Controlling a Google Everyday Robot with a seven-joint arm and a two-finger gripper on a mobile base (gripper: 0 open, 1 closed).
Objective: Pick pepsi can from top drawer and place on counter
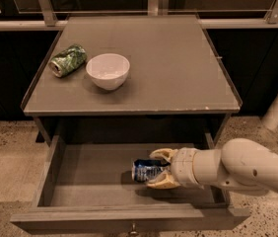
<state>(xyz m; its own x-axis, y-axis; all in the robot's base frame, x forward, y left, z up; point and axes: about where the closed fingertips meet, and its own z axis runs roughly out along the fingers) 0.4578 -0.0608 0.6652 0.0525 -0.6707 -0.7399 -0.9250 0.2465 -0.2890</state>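
Pepsi can (146, 170) lies on its side inside the open top drawer (94, 177), toward 4 o'clock of the drawer floor, with its long axis running 9 to 3 and one end facing 9 o'clock. The claw (155, 170) is clamped on it: one pale finger (161, 154) curves over the can's far side at 12 o'clock and the other presses its near side at 6 o'clock. The can's 3 o'clock end is buried between them. Whether the can rests on the drawer floor or hangs just off it cannot be told; a dark shadow sits right beneath it. The arm (247, 169) enters from the 3 o'clock edge as a thick white rounded link, passing over the drawer's right side wall. It narrows to a ringed wrist (186, 168) that slants down toward 9 o'clock. The drawer is pulled out toward 6 o'clock, below the table (163, 68), with a small metal knob (133, 228) at the centre of its front. On the table, well apart from the claw, a white bowl (108, 70) stands upright at about 10 o'clock. A green patterned can (68, 60) lies on its side just beside the bowl, further toward 9 o'clock and not touching it
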